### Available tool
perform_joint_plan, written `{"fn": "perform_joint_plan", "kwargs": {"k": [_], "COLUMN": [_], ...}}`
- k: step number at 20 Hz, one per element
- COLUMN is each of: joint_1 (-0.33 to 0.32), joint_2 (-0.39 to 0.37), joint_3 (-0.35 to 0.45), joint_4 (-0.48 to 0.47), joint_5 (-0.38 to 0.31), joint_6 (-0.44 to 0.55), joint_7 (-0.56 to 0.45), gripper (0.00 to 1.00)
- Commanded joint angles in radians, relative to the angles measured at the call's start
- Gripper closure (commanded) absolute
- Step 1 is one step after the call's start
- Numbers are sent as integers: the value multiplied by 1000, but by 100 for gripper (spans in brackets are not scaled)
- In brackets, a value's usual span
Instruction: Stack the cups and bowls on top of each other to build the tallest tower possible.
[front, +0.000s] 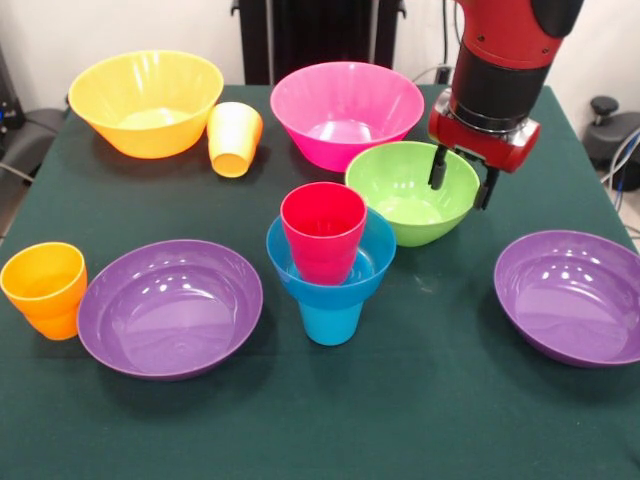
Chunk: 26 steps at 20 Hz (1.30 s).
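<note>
The gripper (462, 178) hangs right over the lime green bowl (410, 195), at its right rim. One finger (438, 168) is inside the bowl & one outside, w/ the rim between them. The fingers are spread all the way; they don't pinch the rim.

Just left of the green bowl, in front, is the tower (330, 265): blue cup (331, 322) at the bottom, small blue bowl (372, 262) on it, red cup (323, 230) sitting in that bowl. The green bowl sits on the table (420, 400), touching or almost touching the blue bowl.

Behind it is the pink bowl (346, 112).
</note>
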Motion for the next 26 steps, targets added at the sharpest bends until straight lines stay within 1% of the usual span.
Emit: {"fn": "perform_joint_plan", "kwargs": {"k": [1, 5, 12, 15, 19, 26], "joint_1": [2, 11, 29, 28, 24, 26], "joint_2": [28, 47, 52, 58, 59, 62], "joint_3": [75, 84, 84, 88, 79, 77], "joint_4": [37, 52, 66, 69, 56, 68], "joint_5": [19, 25, 37, 42, 42, 34], "joint_6": [37, -28, -48, -72, -66, -92], "joint_7": [182, 195, 216, 220, 218, 215], "gripper": [0, 0, 0, 0, 0, 0]}}
